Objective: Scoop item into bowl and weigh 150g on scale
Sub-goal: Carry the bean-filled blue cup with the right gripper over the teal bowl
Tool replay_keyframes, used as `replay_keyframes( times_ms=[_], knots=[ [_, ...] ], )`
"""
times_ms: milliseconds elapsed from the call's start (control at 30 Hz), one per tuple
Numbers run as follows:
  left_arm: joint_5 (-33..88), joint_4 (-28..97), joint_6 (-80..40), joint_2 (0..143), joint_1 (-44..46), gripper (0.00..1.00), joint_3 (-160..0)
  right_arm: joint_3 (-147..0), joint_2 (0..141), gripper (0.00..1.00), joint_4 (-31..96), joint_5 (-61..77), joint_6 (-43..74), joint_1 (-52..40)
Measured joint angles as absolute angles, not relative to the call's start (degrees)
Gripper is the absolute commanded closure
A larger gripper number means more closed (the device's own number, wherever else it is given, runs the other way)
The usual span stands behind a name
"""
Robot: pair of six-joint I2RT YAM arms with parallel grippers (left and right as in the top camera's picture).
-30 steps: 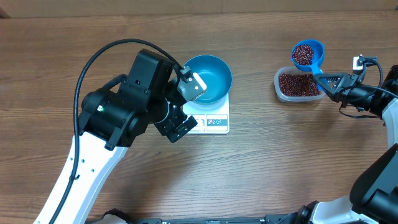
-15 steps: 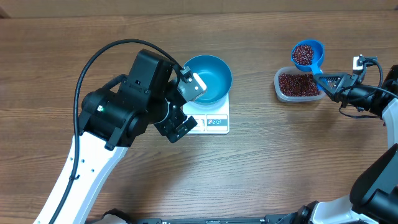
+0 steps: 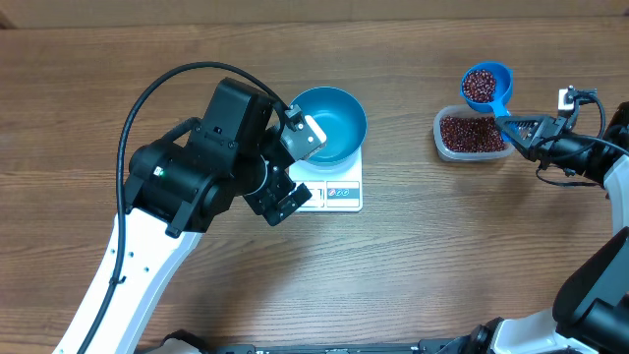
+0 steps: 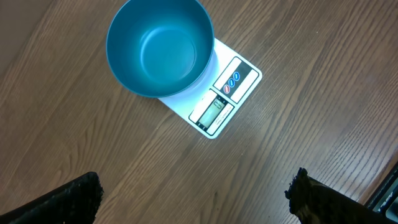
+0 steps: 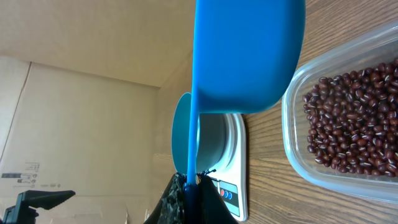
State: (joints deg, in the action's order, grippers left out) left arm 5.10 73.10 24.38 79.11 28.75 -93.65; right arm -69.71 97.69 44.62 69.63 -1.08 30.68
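Note:
The blue bowl (image 3: 329, 122) (image 4: 159, 46) stands empty on the white scale (image 3: 339, 193) (image 4: 227, 96) at mid-table. My left gripper (image 3: 298, 167) (image 4: 194, 196) hovers open just left of the scale, nothing between its fingers. At the far right, my right gripper (image 3: 523, 128) (image 5: 193, 180) is shut on the handle of a small blue scoop (image 3: 486, 86) (image 5: 249, 53) that is full of red-brown beans. The scoop hangs over the back edge of a clear tub (image 3: 440, 133) (image 5: 292, 118) holding more beans (image 3: 470, 133) (image 5: 348, 127).
The left arm's black and white body (image 3: 197, 177) covers the table left of the scale. The right arm (image 3: 590, 157) sits at the right edge. Bare wooden table (image 3: 413, 256) lies between the scale and the tub.

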Motion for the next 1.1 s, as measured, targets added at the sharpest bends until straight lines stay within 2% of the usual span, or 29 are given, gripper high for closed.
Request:
replay_keyframes(
  times_ms=[400, 1100],
  knots=[
    [5.1, 73.1, 24.4, 79.1, 28.8, 0.01, -93.6, -69.9, 97.7, 0.96, 44.3, 71.6, 1.0, 29.8],
    [5.1, 73.1, 24.4, 79.1, 28.8, 0.00, -93.6, -75.8, 98.0, 0.96, 44.9, 71.6, 4.5, 13.5]
  ],
)
